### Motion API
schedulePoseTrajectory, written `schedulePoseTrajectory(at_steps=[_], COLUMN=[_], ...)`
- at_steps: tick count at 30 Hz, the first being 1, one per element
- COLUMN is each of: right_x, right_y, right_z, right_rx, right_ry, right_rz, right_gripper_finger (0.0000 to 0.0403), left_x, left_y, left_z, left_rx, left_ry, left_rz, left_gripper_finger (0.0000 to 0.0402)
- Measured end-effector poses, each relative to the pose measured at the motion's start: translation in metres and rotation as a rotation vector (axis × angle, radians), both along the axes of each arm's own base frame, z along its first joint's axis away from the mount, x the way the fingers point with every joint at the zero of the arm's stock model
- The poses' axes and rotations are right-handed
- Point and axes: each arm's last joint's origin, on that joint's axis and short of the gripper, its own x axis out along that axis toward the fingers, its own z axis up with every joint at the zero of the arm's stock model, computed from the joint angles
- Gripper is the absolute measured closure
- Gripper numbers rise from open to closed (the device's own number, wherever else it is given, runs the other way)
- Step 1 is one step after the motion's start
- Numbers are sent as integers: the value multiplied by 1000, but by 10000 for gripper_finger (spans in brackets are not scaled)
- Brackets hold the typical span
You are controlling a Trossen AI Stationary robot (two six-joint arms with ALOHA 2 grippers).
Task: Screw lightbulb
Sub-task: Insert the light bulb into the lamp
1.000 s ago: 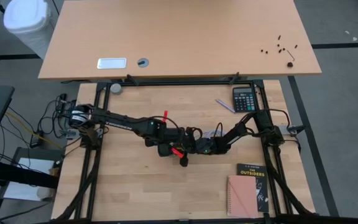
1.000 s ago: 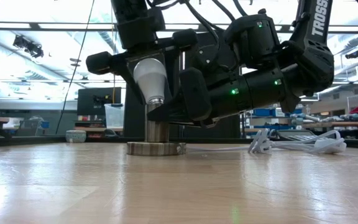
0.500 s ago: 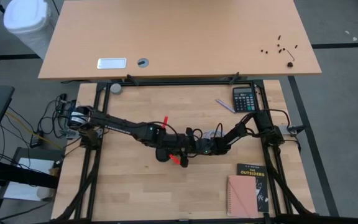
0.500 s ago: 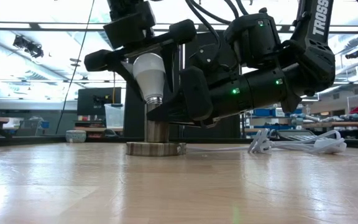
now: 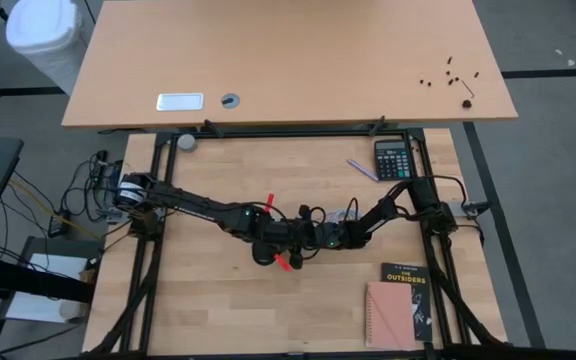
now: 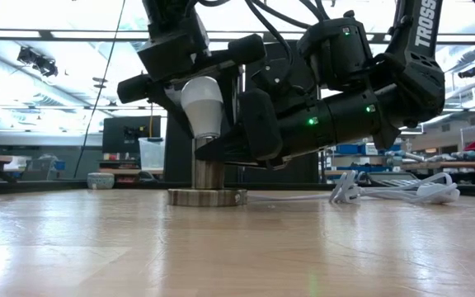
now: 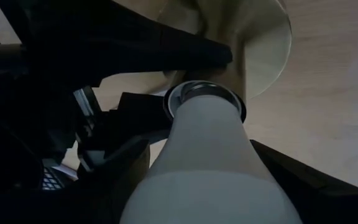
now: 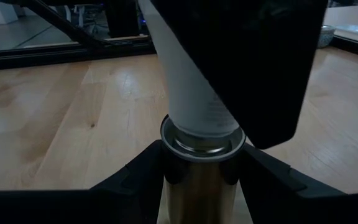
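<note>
The desk [image 5: 208,300] carries both arms, which meet near its middle. At about 4 o'clock from the middle lies a book [image 5: 405,275] with a pink notebook [image 5: 392,316] touching it, and at about 1 o'clock a calculator [image 5: 394,158]. The right hand [image 6: 221,153] reaches in level and is clamped on the metal socket [image 6: 207,175], which stands upright on its round base. The left hand [image 6: 192,66] comes from above and is clamped on the bulb [image 6: 202,103]. The bulb is slightly tilted, with its screw base down in the mouth of the socket. A white cord [image 6: 386,191] lies on the desk behind the socket.
</note>
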Motion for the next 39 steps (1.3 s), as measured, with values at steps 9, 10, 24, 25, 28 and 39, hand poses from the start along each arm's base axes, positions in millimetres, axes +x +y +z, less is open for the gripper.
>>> schedulePoseTrajectory(at_steps=[9, 10, 24, 25, 28, 39], right_x=[0, 0, 0, 0, 0, 0], right_y=[0, 0, 0, 0, 0, 0], right_z=[0, 0, 0, 0, 0, 0], right_rx=[0, 0, 1, 1, 1, 1], right_ry=[0, 0, 0, 0, 0, 0], right_rz=[1, 1, 0, 0, 0, 0], right_gripper_finger=[217, 217, 217, 217, 217, 217], left_x=[0, 0, -2, -2, -3, -6], left_y=[-2, -3, -12, -13, -14, -21], left_z=[-1, -1, -1, -1, 0, 18], left_rx=[-28, -36, -26, -15, -2, -17], left_ry=[-33, -40, -123, -136, -168, -204], left_rz=[62, 78, 226, 244, 289, 412], left_gripper_finger=[134, 134, 73, 68, 56, 43])
